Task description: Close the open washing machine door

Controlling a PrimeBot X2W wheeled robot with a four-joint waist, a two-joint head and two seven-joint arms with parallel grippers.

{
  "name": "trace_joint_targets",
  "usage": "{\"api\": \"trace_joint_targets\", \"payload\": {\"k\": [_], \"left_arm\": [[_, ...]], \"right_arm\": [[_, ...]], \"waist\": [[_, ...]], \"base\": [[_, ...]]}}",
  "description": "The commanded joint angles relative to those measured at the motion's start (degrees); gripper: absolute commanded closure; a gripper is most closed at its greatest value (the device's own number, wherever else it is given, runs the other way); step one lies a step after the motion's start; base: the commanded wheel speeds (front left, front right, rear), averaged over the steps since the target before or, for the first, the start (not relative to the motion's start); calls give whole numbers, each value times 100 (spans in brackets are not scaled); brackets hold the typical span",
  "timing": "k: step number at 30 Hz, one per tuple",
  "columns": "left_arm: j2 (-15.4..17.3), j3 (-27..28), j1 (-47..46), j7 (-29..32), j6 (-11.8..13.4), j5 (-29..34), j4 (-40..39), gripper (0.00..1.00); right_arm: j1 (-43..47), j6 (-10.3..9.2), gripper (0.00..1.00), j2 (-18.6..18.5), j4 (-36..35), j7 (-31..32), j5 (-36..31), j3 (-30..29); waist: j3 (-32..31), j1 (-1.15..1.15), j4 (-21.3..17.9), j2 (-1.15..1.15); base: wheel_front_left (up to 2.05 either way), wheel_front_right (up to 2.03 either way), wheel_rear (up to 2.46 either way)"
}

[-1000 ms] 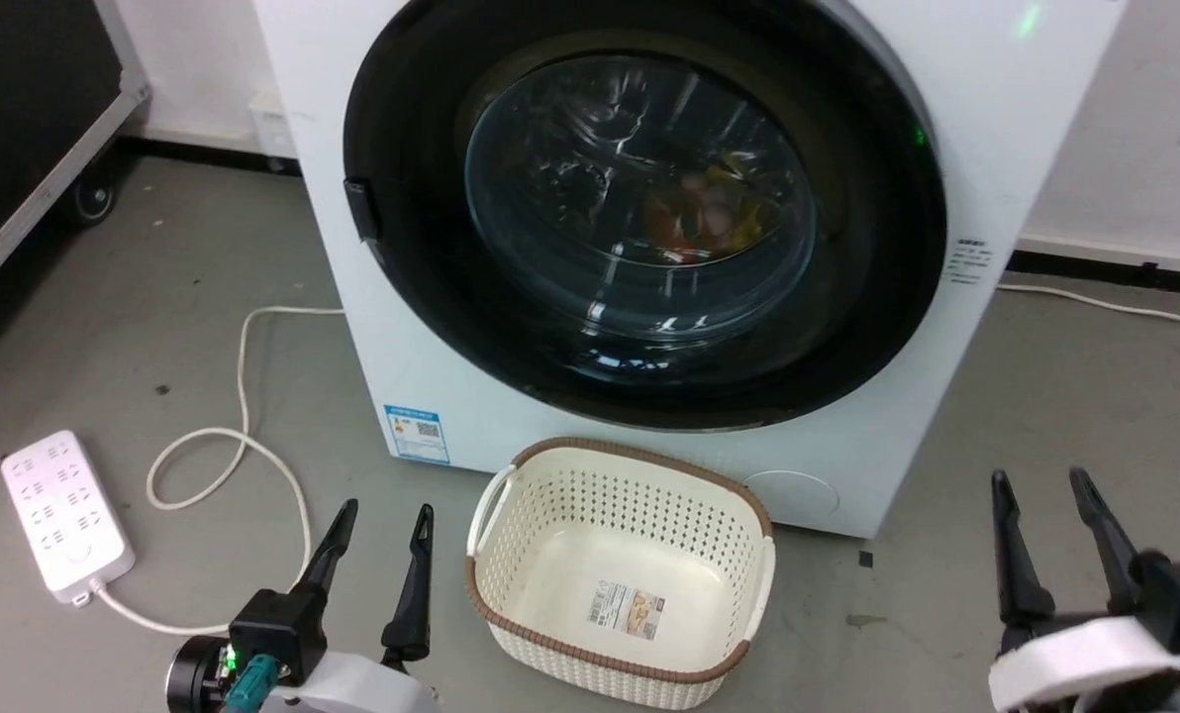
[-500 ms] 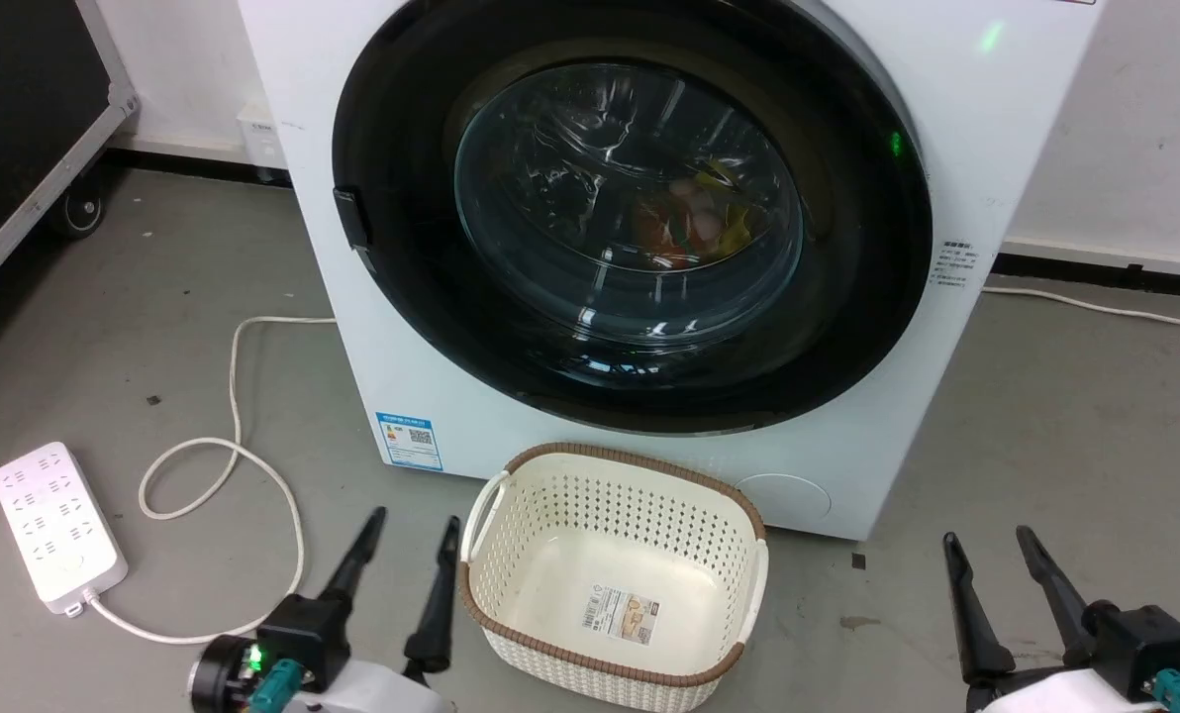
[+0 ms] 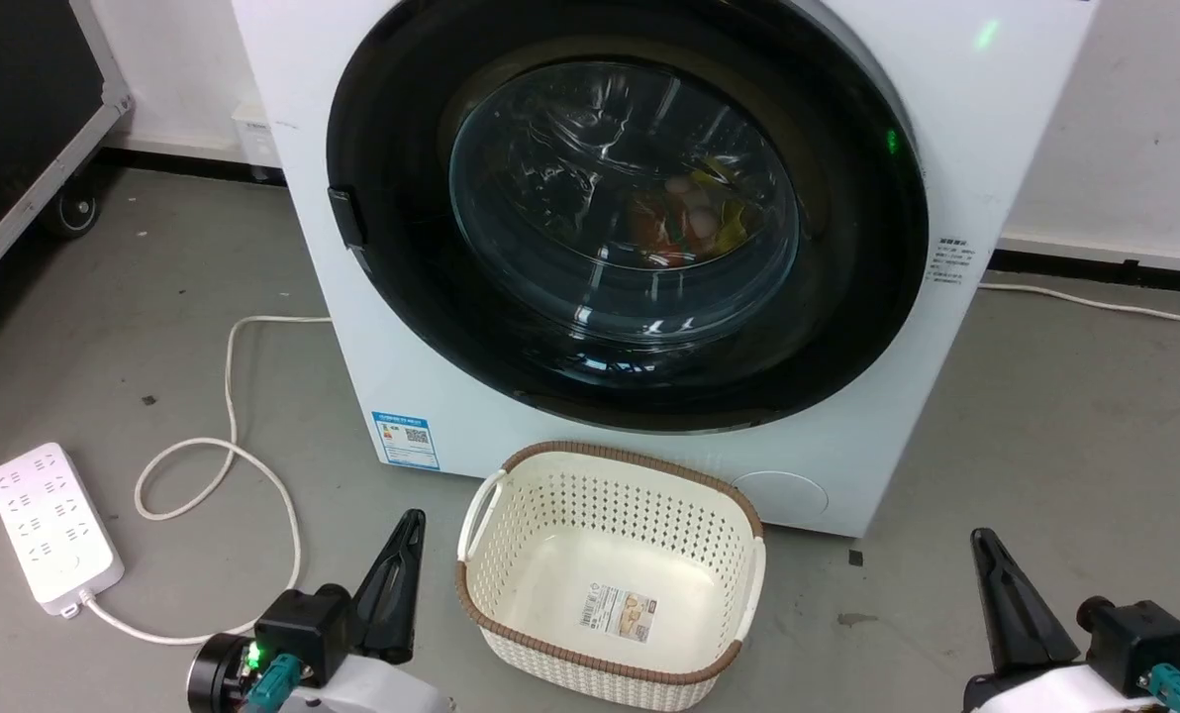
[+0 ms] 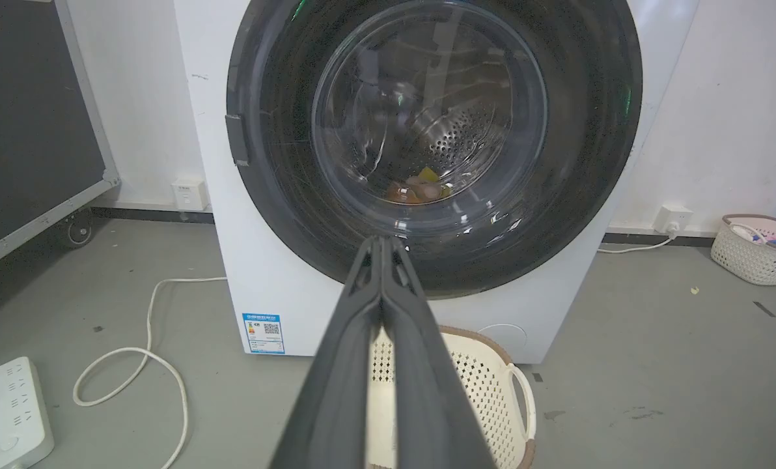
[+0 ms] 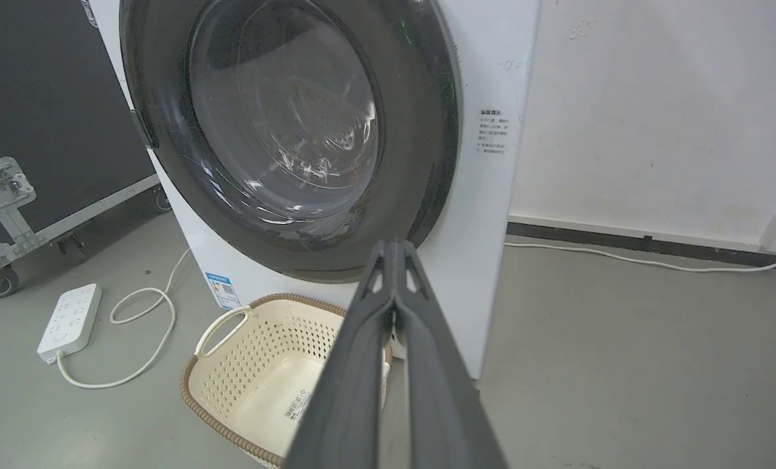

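The washing machine door (image 3: pixel 392 248), round with a wide glossy black rim and a clear glass bowl, lies flat against the front of the white washing machine (image 3: pixel 996 119). Coloured laundry shows through the glass. The door (image 4: pixel 277 163) also faces my left wrist camera, and the right wrist view sees the door (image 5: pixel 420 130) at an angle. My left gripper (image 3: pixel 410 523) is low at the lower left, shut and empty, well short of the door. My right gripper (image 3: pixel 982 543) is at the lower right, also shut with nothing in it. Left gripper (image 4: pixel 381 242) and right gripper (image 5: pixel 394 245) show their fingers pressed together.
A cream perforated basket (image 3: pixel 639 460) with a brown rim stands on the floor right in front of the machine, between my grippers. A white power strip (image 3: pixel 50 520) and its looped cable (image 3: pixel 229 396) lie at left. A black wheeled case (image 3: pixel 16 99) stands far left. Another basket (image 4: pixel 752 251) sits by the wall.
Both grippers have gone from open to shut with nothing between the fingers. Both sit a little lower in the head view than a second ago; the camera has shifted slightly.
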Motion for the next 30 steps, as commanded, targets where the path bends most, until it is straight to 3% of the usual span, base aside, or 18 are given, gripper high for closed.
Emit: {"api": "trace_joint_targets", "payload": {"k": [1,30], "left_arm": [[-7,24,15,25,40,56,-39,100],[-50,198,57,387,219,262,-317,100]], "right_arm": [[-7,0,100,2,-57,27,-38,18],[-29,-1,100,9,-357,392,-164,141]], "waist": [[3,0,-4,0],[73,0,-113,0]], "base": [[0,0,0],[0,0,0]]}}
